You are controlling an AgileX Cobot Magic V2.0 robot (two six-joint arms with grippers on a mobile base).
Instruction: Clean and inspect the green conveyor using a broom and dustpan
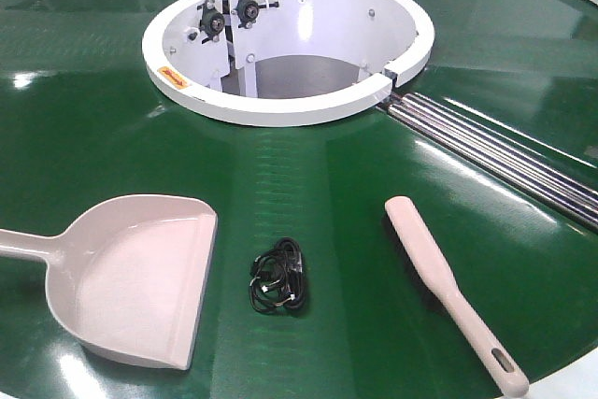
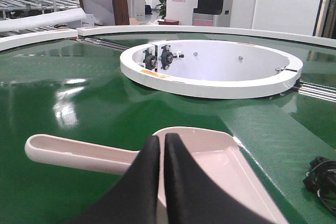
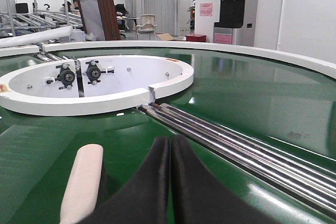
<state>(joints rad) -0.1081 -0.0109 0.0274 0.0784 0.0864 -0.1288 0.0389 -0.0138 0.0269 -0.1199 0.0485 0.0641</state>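
**Tools Wait on the Belt, Claws Closed**

Front view: the dustpan [image 1: 140,277] lies left and the broom [image 1: 448,287] right on the green conveyor [image 1: 327,175], with a black cable bundle [image 1: 278,277] between them. Both look like light, stiff plastic, best gripped by the handle.

Left wrist: the left claw [image 2: 160,140] is pressed together, empty, near the dustpan.

Right wrist: the right claw [image 3: 170,141] is pressed together beside the broom. The belt is glossy, likely slick; a factory hall lies beyond.

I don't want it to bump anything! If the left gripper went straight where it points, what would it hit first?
Probably the dustpan, lying just past the left gripper and its shut jaws. Depth is unclear, so it might skim over it.
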